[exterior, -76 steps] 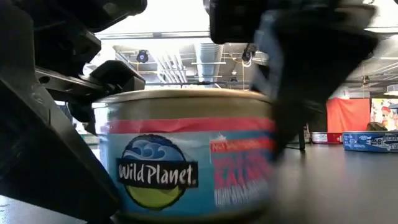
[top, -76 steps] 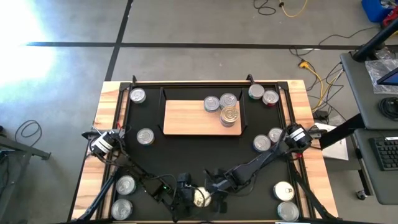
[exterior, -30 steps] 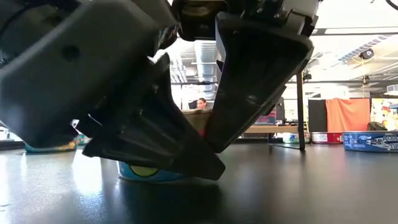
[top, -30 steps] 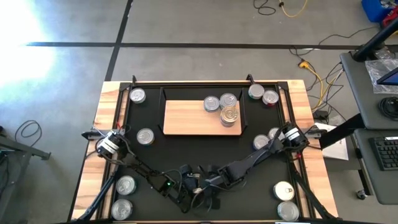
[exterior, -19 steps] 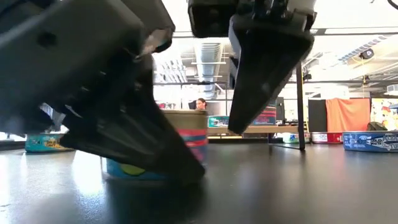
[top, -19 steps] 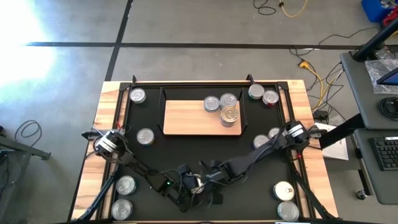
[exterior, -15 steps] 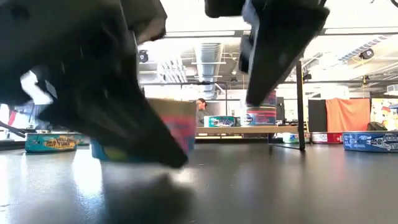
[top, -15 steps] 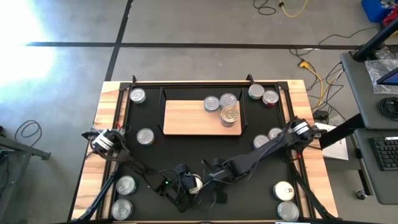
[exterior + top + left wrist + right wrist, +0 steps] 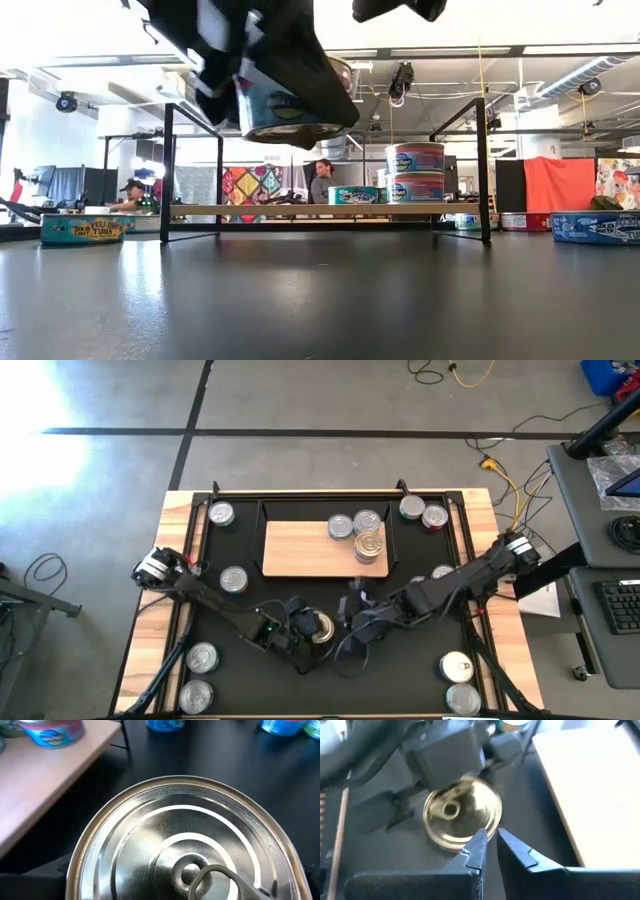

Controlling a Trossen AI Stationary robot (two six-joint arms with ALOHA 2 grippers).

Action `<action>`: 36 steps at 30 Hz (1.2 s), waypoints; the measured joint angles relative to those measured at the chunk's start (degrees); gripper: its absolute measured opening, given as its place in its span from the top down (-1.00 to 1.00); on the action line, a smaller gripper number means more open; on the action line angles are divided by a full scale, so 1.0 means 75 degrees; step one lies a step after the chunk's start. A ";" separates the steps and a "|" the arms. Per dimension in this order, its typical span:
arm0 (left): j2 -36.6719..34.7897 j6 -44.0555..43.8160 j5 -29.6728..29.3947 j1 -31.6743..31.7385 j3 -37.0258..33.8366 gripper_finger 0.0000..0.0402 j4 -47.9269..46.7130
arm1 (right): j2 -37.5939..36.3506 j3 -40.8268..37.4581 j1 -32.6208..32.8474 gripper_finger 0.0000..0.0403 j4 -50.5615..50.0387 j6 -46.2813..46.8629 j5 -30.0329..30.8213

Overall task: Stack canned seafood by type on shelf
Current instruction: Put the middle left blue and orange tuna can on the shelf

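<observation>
Can now hangs clear of the tabletop — a second ago it sat on the black mat between both claws, and in the low view daylight now shows beneath its blue-labelled side. The left claw carries it, jaws spread wide round its body; its wrist camera looks straight down on the silver lid and pull-ring. Half a second back the tin was only being dragged or tipped along the mat; now it is properly lifted and has moved a little toward the shelf.

The right claw has backed off to just beside the can, its fingers pressed nearly together and holding nothing.

On the shelf's right end stand three tins, one a two-high stack in the low view. So the pick appears done, and the carry to the shelf is what remains for this can — it should go with its own kind, though from here I cannot tell which pile matches. Other tins wait on the mat.
</observation>
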 joint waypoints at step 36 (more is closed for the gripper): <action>-0.0390 0.1857 0.1903 0.4176 0.0046 -0.86 -0.0042 | -0.0494 -0.1418 -0.4864 0.83 0.1510 -0.4592 -0.3819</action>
